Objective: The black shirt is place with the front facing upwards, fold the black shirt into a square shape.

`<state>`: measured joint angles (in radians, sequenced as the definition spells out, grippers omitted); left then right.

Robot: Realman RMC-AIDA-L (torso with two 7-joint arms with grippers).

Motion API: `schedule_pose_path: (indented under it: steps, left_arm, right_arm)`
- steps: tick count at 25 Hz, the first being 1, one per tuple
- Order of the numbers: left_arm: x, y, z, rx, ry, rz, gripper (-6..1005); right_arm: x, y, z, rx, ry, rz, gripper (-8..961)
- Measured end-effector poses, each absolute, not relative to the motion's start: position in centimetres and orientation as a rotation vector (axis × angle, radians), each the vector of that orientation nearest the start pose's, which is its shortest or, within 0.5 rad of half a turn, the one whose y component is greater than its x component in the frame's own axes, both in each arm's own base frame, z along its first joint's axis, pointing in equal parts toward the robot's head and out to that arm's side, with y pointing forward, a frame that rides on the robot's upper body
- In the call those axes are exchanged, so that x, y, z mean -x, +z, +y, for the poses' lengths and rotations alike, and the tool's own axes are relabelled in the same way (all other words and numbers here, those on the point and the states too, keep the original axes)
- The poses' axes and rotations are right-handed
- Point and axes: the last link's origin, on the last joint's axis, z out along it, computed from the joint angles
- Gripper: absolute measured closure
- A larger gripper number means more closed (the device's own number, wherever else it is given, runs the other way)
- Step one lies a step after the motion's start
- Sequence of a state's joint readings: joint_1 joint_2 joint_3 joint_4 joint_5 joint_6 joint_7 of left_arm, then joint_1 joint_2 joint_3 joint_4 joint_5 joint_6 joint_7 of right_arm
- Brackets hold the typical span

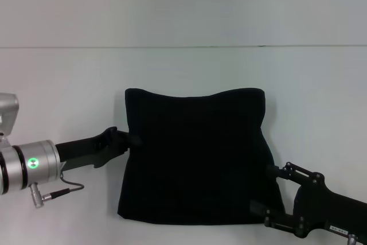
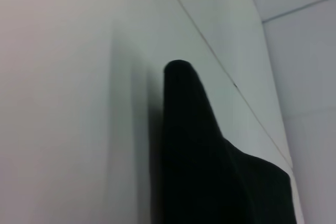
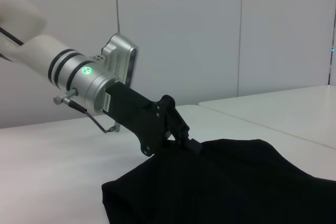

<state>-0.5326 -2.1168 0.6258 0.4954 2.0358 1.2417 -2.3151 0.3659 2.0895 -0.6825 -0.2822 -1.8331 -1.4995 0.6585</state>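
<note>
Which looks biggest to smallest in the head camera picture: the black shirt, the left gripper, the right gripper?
1. black shirt, by far.
2. and 3. left gripper and right gripper: similar black assemblies, the right partly out of frame, so unranked.

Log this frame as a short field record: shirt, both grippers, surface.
shirt: black shirt already folded to a rough square, no lettering showing
left gripper: at the shirt's left edge, touching the cloth
right gripper: at the shirt's near right corner
surface: white table
</note>
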Motion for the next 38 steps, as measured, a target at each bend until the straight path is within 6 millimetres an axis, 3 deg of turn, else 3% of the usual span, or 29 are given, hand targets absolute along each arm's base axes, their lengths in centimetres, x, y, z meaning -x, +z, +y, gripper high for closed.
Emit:
schedule_pose_path:
  steps: [7, 12, 14, 15, 19, 22, 25, 29, 33, 38]
  left_arm:
    - [29.5, -3.6, 33.4, -2.267, 0.948, 2.246, 864]
    - [29.7, -2.4, 33.3, -2.358, 1.015, 2.146, 849]
    - [30.2, -0.6, 33.5, -2.528, 1.030, 2.043, 753]
    - [30.2, -0.6, 33.5, -2.528, 1.030, 2.043, 706]
    - [30.0, 2.7, 32.7, -2.866, 1.143, 1.636, 529]
    - [29.7, 3.4, 31.0, -3.087, 1.216, 1.264, 408]
    - [29.3, 2.5, 28.7, -3.221, 1.233, 0.876, 288]
    - [29.5, 0.6, 25.8, -3.298, 1.225, 0.605, 147]
    - [30.6, -1.0, 24.0, -3.302, 1.176, 0.598, 60]
    - [31.8, -1.9, 22.8, -3.292, 1.122, 0.709, 62]
  right_arm:
    - [-31.2, -5.5, 25.2, 2.573, 0.769, 0.311, 126]
    - [-31.1, -5.5, 25.2, 2.571, 0.774, 0.308, 127]
    - [-31.1, -5.3, 25.2, 2.557, 0.788, 0.302, 127]
    - [-31.0, -5.1, 25.3, 2.547, 0.799, 0.298, 127]
    - [-30.8, -4.5, 25.6, 2.505, 0.831, 0.286, 127]
    - [-30.7, -4.5, 25.8, 2.486, 0.835, 0.272, 127]
    - [-30.7, -4.9, 25.8, 2.472, 0.824, 0.274, 127]
    - [-31.1, -5.2, 25.2, 2.443, 0.823, 0.308, 127]
    - [-32.0, -5.6, 24.6, 2.419, 0.784, 0.355, 126]
    - [-32.9, -5.6, 24.5, 2.398, 0.735, 0.394, 126]
